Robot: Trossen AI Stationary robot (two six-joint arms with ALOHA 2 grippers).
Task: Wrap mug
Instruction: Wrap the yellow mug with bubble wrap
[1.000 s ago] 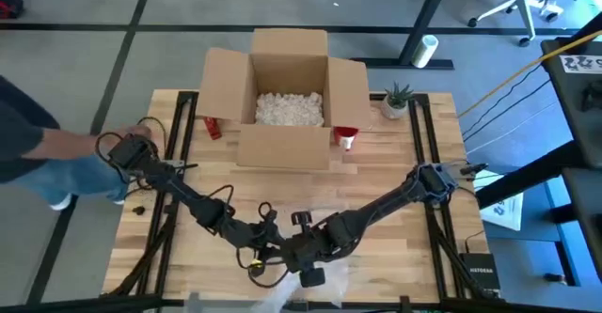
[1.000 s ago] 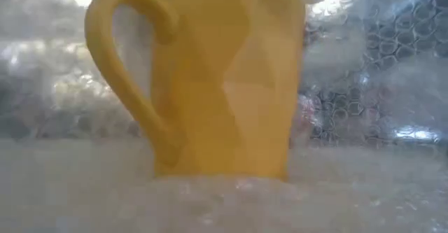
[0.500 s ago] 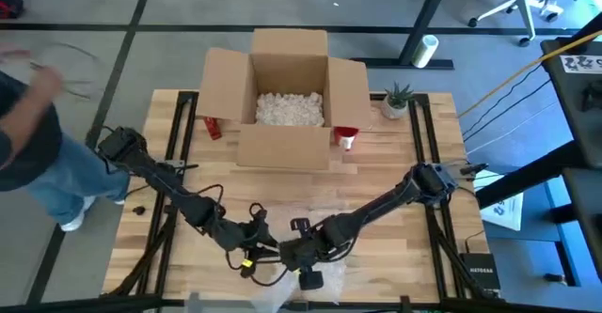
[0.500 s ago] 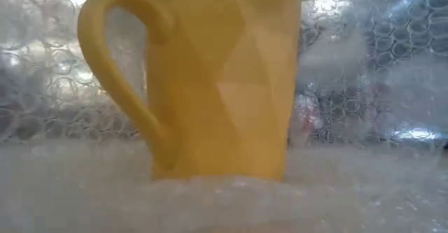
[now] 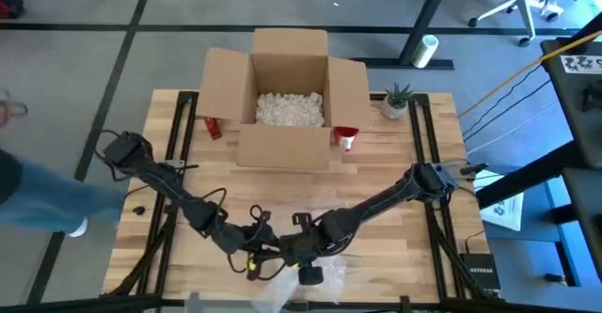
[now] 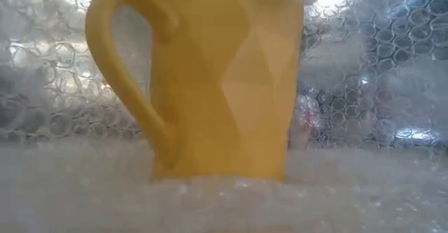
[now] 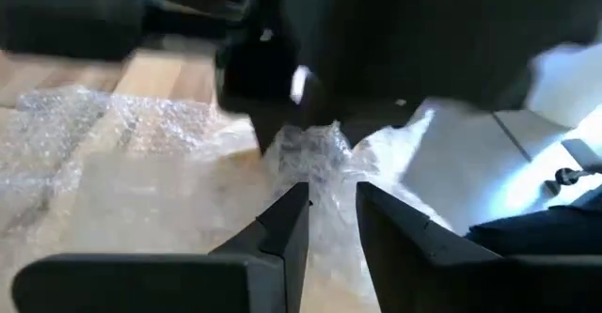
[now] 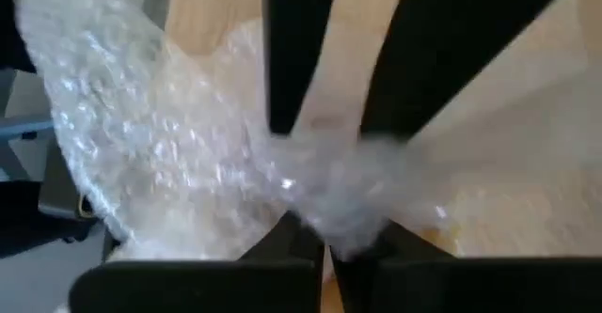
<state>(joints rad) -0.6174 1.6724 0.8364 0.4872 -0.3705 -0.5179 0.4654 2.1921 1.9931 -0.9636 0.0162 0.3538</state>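
Observation:
A yellow faceted mug point(image 6: 224, 86) stands upright on bubble wrap point(image 6: 224, 198), its handle point(image 6: 119, 72) out to one side. More wrap point(image 6: 371, 79) rises behind it. In the high view both arms meet near the table's near edge over the crumpled wrap point(image 5: 329, 247). My right gripper point(image 8: 329, 247) is shut on a gathered bunch of wrap. My left gripper point(image 7: 331, 221) is open, facing the right one, its fingertips on either side of the same bunch point(image 7: 310, 153). My right gripper pinches a gathered bunch of bubble wrap point(image 8: 331, 200) between its two fingers, several layers crumpled together. The rest of the sheet spreads slack from the bunch over the table. My left gripper has wrap between its open fingertips point(image 7: 287, 221); whether they touch it I cannot tell.
An open cardboard box point(image 5: 290, 101) with white packing fill stands at the table's far middle. A red thing point(image 5: 213, 127) lies at its left and another point(image 5: 346, 138) at its right. A small potted plant point(image 5: 395, 101) stands at the far right. A person point(image 5: 28, 195) is beyond the table's left edge.
My left gripper has gone a little toward the near edge, closer to the right gripper. The wrap behind the mug has shifted. The mug stays upright in place. The person at the left has moved.

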